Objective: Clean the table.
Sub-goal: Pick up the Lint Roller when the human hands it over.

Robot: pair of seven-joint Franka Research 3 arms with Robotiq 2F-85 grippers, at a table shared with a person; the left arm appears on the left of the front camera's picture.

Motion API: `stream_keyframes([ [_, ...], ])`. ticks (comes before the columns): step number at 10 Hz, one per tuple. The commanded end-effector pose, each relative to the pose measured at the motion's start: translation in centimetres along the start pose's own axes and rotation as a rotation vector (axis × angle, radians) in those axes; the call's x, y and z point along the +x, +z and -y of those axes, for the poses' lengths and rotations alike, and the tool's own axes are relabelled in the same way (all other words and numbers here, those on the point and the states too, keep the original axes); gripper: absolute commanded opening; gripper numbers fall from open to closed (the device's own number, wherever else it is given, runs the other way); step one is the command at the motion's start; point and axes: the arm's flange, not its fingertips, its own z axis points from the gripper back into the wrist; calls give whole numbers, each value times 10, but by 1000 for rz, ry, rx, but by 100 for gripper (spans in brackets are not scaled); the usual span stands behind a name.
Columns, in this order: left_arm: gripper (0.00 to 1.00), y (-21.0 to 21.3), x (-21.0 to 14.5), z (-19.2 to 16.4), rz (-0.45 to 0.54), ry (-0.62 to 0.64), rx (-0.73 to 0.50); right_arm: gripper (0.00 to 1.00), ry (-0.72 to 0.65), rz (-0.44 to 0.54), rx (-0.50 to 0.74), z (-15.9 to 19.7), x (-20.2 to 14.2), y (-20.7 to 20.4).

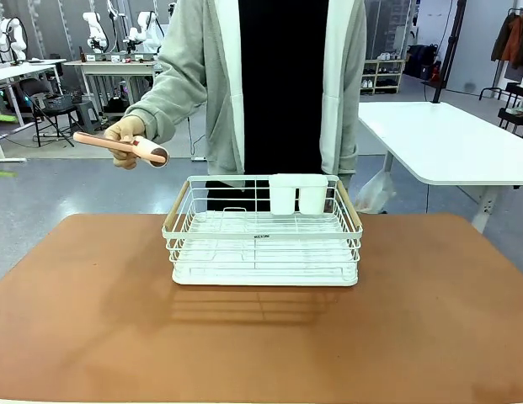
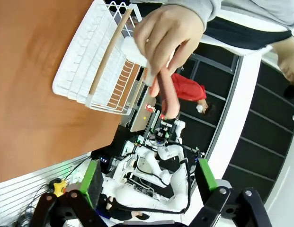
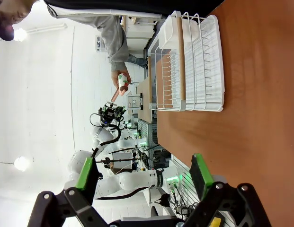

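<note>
- Terracotta table (image 1: 429, 320); white wire dish rack (image 1: 263, 244) stands mid-table.
- Person's hand (image 1: 125, 133) holds pink-handled lint roller (image 1: 118, 145) off the table's far edge, left of the rack.
- Spread wide, holding nothing: left gripper (image 2: 149, 182), right gripper (image 3: 143, 172).

Reddish-brown table (image 1: 429, 320) with a white wire dish rack (image 1: 263, 244) at its far middle

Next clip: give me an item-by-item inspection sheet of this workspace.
Surface: table, matte terracotta top, no spill seen.
Job's things: pink-handled roller held in the person's hand, off the table past its far left edge.
Clutter: white dish rack at the far middle, white cutlery cup at its back.
Tools: left tool open, empty; right tool open, empty.
Cables: loose wiring off the table's edge.
Surroundings: person in grey cardigan standing opposite; white table behind.
</note>
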Motion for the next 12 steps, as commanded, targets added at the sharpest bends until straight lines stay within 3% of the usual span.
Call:
stream_keyframes([
  [1, 100, -14, -13, 29, 58, 28, 65, 100, 1, 0, 8, -2, -2, 0],
  [5, 100, -56, -27, 49, 107, 18, 128, 100, 1, 0, 8, -2, -2, 0],
  [12, 100, -97, -8, 48, 157, -27, 210, 100, 1, 0, 8, -2, -2, 0],
])
